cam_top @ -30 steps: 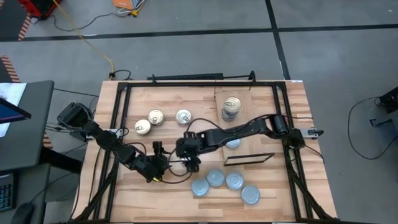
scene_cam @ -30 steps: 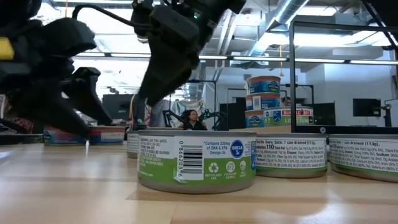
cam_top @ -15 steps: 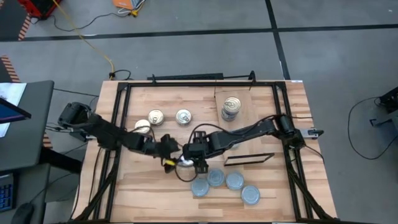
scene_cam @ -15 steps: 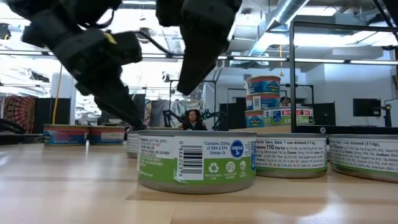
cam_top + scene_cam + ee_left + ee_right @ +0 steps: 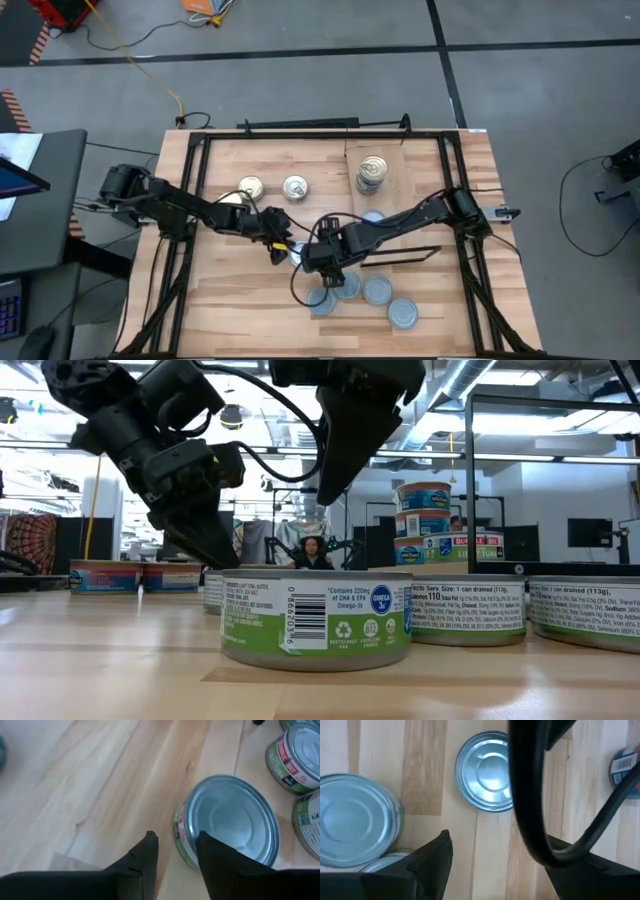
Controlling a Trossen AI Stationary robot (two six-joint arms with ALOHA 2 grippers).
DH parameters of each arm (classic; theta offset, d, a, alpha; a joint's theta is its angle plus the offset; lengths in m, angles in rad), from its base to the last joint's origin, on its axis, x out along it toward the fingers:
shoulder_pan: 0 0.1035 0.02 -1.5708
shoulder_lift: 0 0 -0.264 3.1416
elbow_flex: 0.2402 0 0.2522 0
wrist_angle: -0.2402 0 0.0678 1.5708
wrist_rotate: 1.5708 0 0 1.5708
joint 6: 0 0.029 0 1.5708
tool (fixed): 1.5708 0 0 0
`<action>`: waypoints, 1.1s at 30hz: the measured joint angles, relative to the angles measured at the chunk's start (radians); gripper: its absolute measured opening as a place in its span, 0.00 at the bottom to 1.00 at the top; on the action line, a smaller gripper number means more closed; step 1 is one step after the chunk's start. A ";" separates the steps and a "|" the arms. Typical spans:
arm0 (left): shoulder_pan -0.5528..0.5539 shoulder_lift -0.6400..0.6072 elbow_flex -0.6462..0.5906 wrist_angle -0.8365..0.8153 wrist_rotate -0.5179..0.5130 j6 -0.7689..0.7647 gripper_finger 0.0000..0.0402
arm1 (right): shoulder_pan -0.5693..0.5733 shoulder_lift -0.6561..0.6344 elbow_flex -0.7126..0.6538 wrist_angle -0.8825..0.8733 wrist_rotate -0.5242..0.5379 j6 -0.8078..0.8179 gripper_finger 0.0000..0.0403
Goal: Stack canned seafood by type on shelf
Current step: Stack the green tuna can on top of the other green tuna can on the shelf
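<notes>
Black frame rails (image 5: 190, 200) line the butcher-block table's (image 5: 250, 320) left edge, with bare wood open at the front-left. Three flat round gold-topped tins (image 5: 250, 187) sit near the back. The left gripper (image 5: 283, 248) is at the rim of a smooth silver-blue tin (image 5: 230, 827); whether it holds the tin cannot be told. Just beside, the right gripper (image 5: 495, 870) hangs wide apart and empty. Four silver-blue tins (image 5: 377, 291) cluster in front, touching. A sixth peeks from under the right arm on the light-wood shelf (image 5: 415, 170), which carries a gold-topped stack (image 5: 372, 172).
</notes>
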 joint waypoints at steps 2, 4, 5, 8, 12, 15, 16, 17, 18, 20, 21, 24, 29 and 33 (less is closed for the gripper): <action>0.000 0.006 0.000 0.010 0.002 0.001 0.27 | 0.000 -0.003 0.000 0.001 0.001 -0.003 0.79; 0.000 0.007 0.000 0.007 0.002 0.003 0.25 | -0.001 -0.004 0.000 -0.001 0.003 -0.007 0.79; 0.000 0.007 0.000 0.008 0.002 0.004 0.24 | -0.002 -0.004 0.000 -0.002 0.003 -0.007 0.79; 0.000 0.007 0.000 0.008 0.001 0.015 0.21 | -0.006 -0.004 0.000 -0.001 0.003 -0.007 0.79; 0.000 0.021 0.000 0.003 0.001 0.036 0.16 | -0.012 -0.004 0.000 0.000 0.003 -0.007 0.79; 0.000 0.050 0.000 0.014 0.000 0.040 0.11 | -0.013 -0.004 0.000 0.005 0.003 -0.008 0.79; 0.003 0.066 0.000 0.018 0.000 0.043 0.10 | -0.013 -0.004 0.000 0.007 0.003 -0.008 0.79; 0.008 0.077 0.000 0.018 -0.003 0.045 0.08 | -0.013 -0.004 0.000 0.009 0.003 -0.008 0.79; 0.015 0.085 0.000 0.016 -0.009 0.046 0.06 | -0.013 -0.004 0.000 0.011 0.003 -0.008 0.79; 0.031 0.098 -0.001 -0.002 -0.013 0.058 0.03 | -0.013 -0.004 0.000 0.015 0.003 -0.007 0.79; 0.039 0.104 -0.008 -0.007 -0.009 0.067 0.01 | -0.013 -0.004 0.000 0.015 0.003 -0.004 0.79; 0.063 0.099 -0.007 -0.023 0.012 0.085 0.01 | -0.013 -0.004 0.000 0.018 0.004 -0.002 0.79; 0.079 0.057 -0.006 -0.079 0.010 0.137 0.00 | -0.012 -0.004 0.001 0.017 0.005 0.010 0.79; 0.076 -0.029 -0.007 -0.194 -0.079 0.186 0.00 | -0.027 -0.004 0.001 0.005 0.008 0.042 0.79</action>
